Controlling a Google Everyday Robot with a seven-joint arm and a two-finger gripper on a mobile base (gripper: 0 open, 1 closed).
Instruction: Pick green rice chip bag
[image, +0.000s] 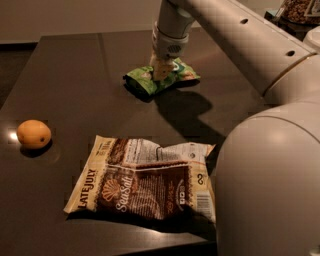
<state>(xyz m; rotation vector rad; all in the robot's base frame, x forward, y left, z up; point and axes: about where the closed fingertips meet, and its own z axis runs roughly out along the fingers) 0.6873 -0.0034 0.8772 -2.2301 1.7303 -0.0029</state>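
Note:
The green rice chip bag (142, 80) lies crumpled at the far middle of the dark table (75, 65). My gripper (161, 71) comes straight down from the arm onto the bag's middle. Its pale fingers (160, 67) are shut on the bag's bunched-up centre, with green foil showing on both sides of them. The bag's underside still seems to rest on the table; I cannot tell whether it is lifted.
A large brown-and-cream "Late July" bag (145, 180) lies flat at the near middle of the table. An orange fruit (34, 134) sits at the left. My arm's bulky white body (270, 180) fills the right side and hides that part of the table.

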